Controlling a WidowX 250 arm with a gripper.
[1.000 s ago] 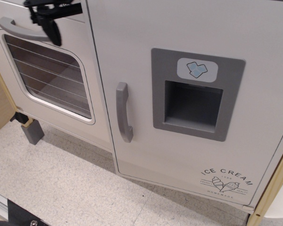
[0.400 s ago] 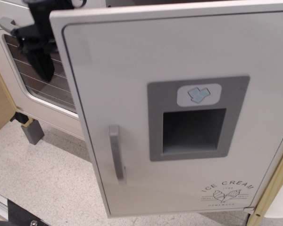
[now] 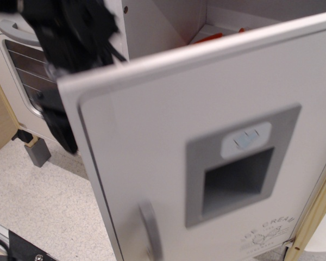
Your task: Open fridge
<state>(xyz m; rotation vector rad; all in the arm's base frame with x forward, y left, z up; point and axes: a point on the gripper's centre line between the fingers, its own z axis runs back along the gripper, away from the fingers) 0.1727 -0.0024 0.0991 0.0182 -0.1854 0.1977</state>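
Swung much further out than a moment ago: large white toy fridge door (image 3: 168,136) with grey vertical handle (image 3: 150,231) and grey ice-dispenser recess (image 3: 236,168), now angled well away from the cabinet, top edge tilted across the view, white interior (image 3: 168,24) exposed with something orange-red (image 3: 206,38) lying inside. Filling the right and centre of the view, hinged at the right beside a pale wooden post (image 3: 315,217). Black claw (image 3: 60,117) blurred by motion, dropped lower than before, hanging at the door's free left edge, just behind and left of it, in front of the white oven door with window (image 3: 22,70). Cannot tell whether apart or together, nor whether touching the door edge. Arm body dark and bulky above, reaching down from upper left, long axis roughly vertical, parallel to the door's free edge. Door lying right of the claw; further opening, by judgement, calling for a push rightward and outward along the hinge arc. Task looking nearly done.
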